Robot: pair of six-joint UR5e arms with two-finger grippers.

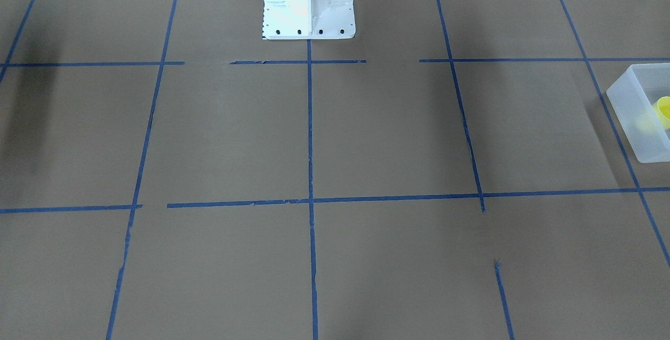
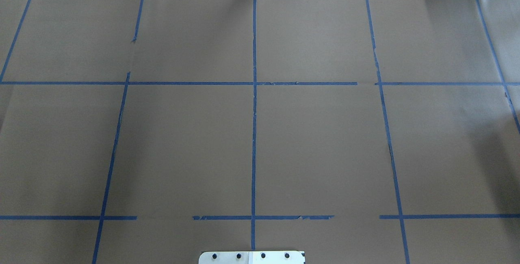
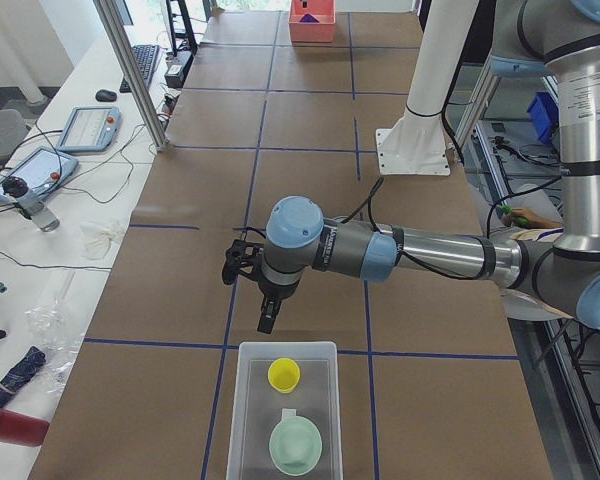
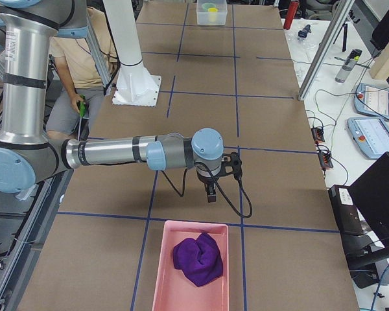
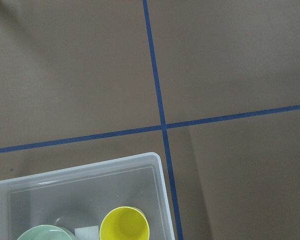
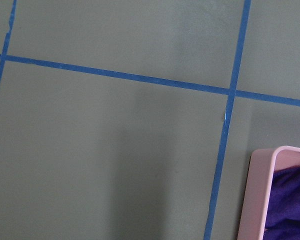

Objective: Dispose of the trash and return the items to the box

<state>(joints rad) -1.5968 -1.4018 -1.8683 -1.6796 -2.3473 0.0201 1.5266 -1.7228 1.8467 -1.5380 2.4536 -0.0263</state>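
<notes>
The frosted-white box point(image 3: 248, 400) stands at the table's left end, and also shows in the front view point(image 1: 628, 115) and the left wrist view point(image 5: 90, 172). In it stand a small yellow cup point(image 3: 283, 374) point(image 5: 124, 226) point(image 1: 663, 110) and a pale green bowl point(image 3: 295, 445) point(image 5: 42, 233). My left gripper point(image 3: 267, 325) hangs just beyond the box's far rim, pointing down; I cannot tell whether it is open or shut. My right gripper point(image 4: 211, 196) hangs above the table just beyond a pink tray point(image 4: 159, 278); I cannot tell its state either.
The pink tray point(image 6: 260, 190) holds a crumpled purple cloth point(image 4: 198, 259) point(image 6: 290, 200). The white robot base point(image 1: 309, 2) stands at the table's middle back. Blue tape lines cross the brown table. A person sits behind the robot point(image 4: 84, 45).
</notes>
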